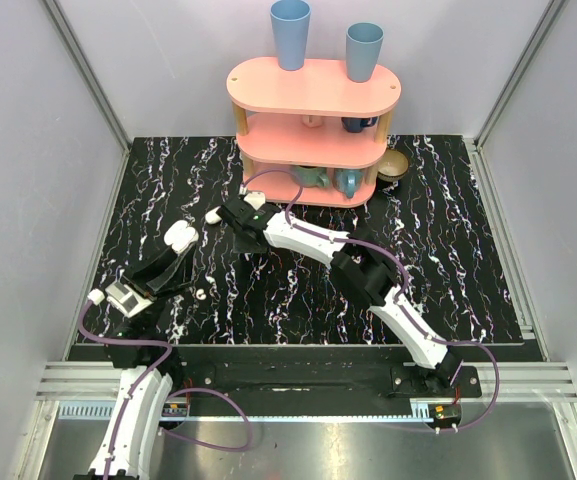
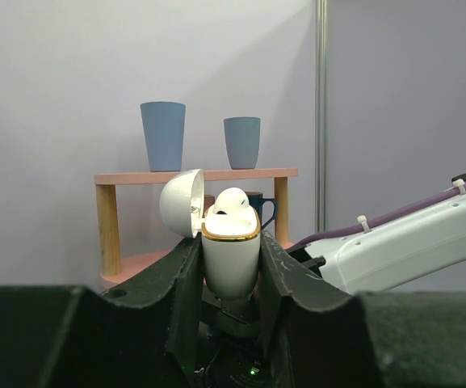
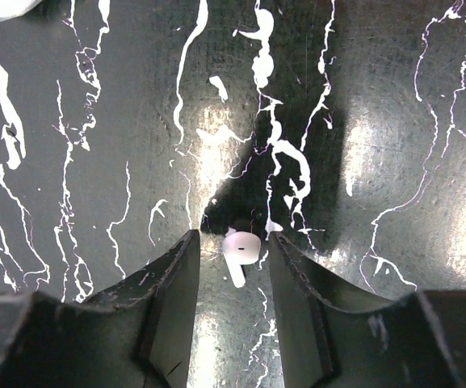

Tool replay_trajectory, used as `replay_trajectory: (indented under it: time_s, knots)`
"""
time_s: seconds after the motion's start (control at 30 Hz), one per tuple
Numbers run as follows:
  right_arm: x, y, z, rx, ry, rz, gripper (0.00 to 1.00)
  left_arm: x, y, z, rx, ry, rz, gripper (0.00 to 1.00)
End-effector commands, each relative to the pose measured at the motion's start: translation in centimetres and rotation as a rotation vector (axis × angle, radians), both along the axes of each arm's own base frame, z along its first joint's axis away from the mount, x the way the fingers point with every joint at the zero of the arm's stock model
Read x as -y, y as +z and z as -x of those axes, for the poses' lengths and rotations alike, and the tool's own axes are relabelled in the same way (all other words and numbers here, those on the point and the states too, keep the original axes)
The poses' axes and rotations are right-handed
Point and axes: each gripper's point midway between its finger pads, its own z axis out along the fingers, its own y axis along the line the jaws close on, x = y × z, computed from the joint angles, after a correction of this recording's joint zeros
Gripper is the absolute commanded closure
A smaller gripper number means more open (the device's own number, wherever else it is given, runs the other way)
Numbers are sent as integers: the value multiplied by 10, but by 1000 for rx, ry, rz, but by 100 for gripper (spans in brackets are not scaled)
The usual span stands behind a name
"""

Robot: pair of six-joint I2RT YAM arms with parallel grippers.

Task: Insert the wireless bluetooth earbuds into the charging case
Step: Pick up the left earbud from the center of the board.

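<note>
My left gripper [image 1: 175, 246] [image 2: 229, 242] is shut on the charging case [image 1: 180, 236] [image 2: 231, 259], a white glossy oval with a gold rim. It holds the case upright above the table at the left. The lid [image 2: 179, 202] hangs open to the left, and one white earbud [image 2: 233, 200] sits in the case's top. My right gripper [image 1: 225, 215] [image 3: 233, 236] is open, low over the table just right of the case. A second white earbud [image 3: 241, 250] [image 1: 213, 214] lies on the table between its fingertips, touching neither finger.
A pink three-tier shelf [image 1: 313, 88] stands at the back with two blue cups [image 1: 290, 32] [image 2: 162, 136] on top and mugs [image 1: 346, 181] on the lower tiers. A small white bit [image 1: 200, 294] lies on the black marbled table [image 1: 448, 250].
</note>
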Motion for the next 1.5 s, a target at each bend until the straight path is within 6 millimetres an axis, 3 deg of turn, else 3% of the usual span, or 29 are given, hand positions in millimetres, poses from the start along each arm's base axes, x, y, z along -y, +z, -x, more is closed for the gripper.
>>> replay_trajectory:
  time_s: [0.0,0.67,1.47]
  knots:
    - [-3,2,-2,27,-20,13,54,-4,-36,-11,-62,29,2,100]
    - [-1,-4,-5,32,-19,47,62,-6,-36,-13,-67,39,5,100]
    - [2,-9,2,46,10,114,62,-5,-38,-13,-73,32,5,100]
